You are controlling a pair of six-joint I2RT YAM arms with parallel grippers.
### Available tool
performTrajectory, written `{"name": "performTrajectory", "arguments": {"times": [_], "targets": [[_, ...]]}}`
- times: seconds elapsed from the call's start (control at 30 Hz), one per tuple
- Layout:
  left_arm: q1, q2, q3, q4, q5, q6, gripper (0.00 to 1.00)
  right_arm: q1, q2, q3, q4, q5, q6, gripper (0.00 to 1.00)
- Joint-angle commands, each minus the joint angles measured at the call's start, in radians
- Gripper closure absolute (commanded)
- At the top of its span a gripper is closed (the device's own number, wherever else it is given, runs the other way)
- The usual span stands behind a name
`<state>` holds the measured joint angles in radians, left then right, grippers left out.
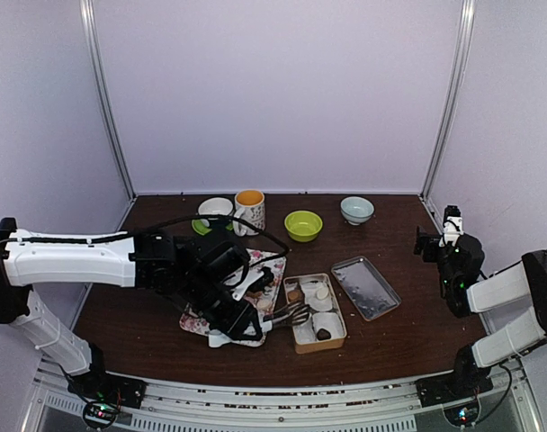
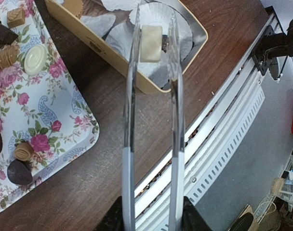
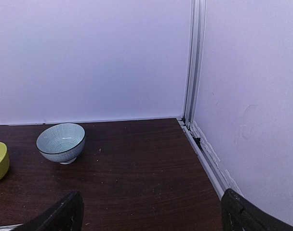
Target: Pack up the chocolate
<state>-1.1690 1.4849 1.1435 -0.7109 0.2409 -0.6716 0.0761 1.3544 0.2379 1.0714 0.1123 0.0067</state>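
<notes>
My left gripper [image 2: 151, 217] is shut on a pair of metal tongs [image 2: 129, 144] that reach out over the tan tin [image 2: 102, 54]. A cream-white square chocolate [image 2: 151, 43] sits between the tong tips, above a white paper cup in the tin. I cannot tell whether it is pinched or resting. More chocolate lies on the floral tray [image 2: 64, 110]: a cream round piece [image 2: 34, 58], a dark piece [image 2: 19, 172] and light brown ones. From above, the left gripper [image 1: 246, 313] is by the tray [image 1: 194, 324] and tin [image 1: 342, 324]. My right gripper [image 1: 440, 236] stands open at the far right, holding nothing.
A grey metal tray [image 1: 365, 288] lies right of the tin. Along the back stand a white cup on a green saucer [image 1: 215, 211], a mug [image 1: 249, 211], a yellow-green bowl [image 1: 303, 225] and a blue-white bowl [image 3: 60, 143]. The table's metal front rail [image 2: 219, 125] runs close in front of the tin.
</notes>
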Motion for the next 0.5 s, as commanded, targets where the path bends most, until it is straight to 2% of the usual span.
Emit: {"name": "performTrajectory", "arguments": {"times": [0.0,0.1,0.23,0.47], "targets": [[-0.006,0.002,0.032,0.043,0.006,0.002,0.61,-0.007,0.005,0.016,0.008,0.015,0.008,0.0],[-0.006,-0.002,0.034,0.034,-0.002,0.002,0.55,-0.007,0.005,0.017,0.008,0.015,0.007,0.0],[-0.006,-0.03,0.051,0.008,-0.055,-0.001,0.55,-0.007,0.004,0.016,0.008,0.015,0.008,0.0],[-0.004,-0.152,0.041,-0.039,-0.239,-0.044,0.56,-0.007,0.005,0.017,0.008,0.015,0.008,0.0]]}}
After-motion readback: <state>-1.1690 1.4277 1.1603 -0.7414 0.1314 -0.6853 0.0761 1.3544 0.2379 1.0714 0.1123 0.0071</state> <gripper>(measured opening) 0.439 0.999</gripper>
